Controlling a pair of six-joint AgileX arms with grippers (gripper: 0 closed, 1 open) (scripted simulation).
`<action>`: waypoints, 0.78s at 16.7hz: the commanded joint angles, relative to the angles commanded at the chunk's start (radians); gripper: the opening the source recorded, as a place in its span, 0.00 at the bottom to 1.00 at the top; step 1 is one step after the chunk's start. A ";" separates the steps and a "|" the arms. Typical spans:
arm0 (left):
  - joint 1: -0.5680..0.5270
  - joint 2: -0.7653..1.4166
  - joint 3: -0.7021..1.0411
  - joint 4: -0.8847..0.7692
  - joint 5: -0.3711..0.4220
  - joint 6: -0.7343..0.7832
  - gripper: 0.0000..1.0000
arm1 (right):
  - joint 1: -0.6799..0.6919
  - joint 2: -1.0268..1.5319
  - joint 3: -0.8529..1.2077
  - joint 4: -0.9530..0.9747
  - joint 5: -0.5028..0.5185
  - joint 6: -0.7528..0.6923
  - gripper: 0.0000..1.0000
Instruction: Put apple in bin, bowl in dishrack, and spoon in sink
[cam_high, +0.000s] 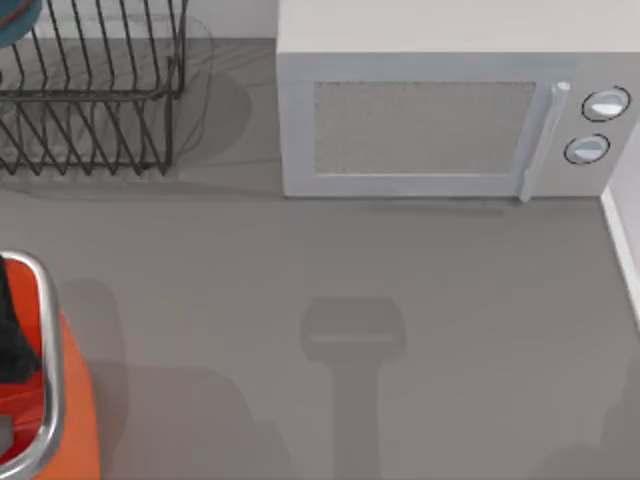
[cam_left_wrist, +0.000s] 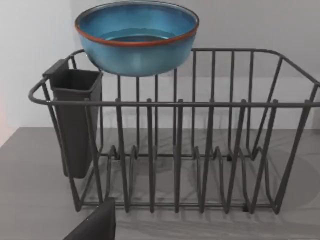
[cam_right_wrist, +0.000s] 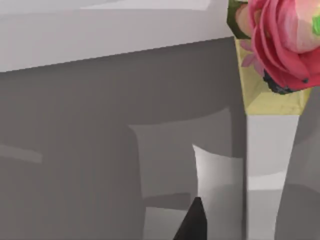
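A white microwave oven (cam_high: 450, 110) stands at the far side of the grey worktop (cam_high: 300, 270), right of centre. Its door has a speckled grey window (cam_high: 425, 127), with an upright silver handle (cam_high: 540, 140) just right of the window and two round knobs (cam_high: 597, 125) one above the other beyond the handle. A dark grey plastic cutlery holder (cam_left_wrist: 75, 120) hangs at one end of the wire rack. A pink flower (cam_right_wrist: 285, 35) sits in a yellow pot (cam_right_wrist: 270, 95).
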 joint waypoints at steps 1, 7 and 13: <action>0.000 0.000 0.000 0.000 0.000 0.000 1.00 | -0.001 -0.012 0.022 -0.023 0.000 -0.001 0.00; 0.000 0.000 0.000 0.000 0.000 0.000 1.00 | -0.003 -0.096 0.178 -0.331 0.000 -0.005 0.00; 0.000 0.000 0.000 0.000 0.000 0.000 1.00 | -0.002 -0.163 0.260 -0.432 0.000 -0.006 0.00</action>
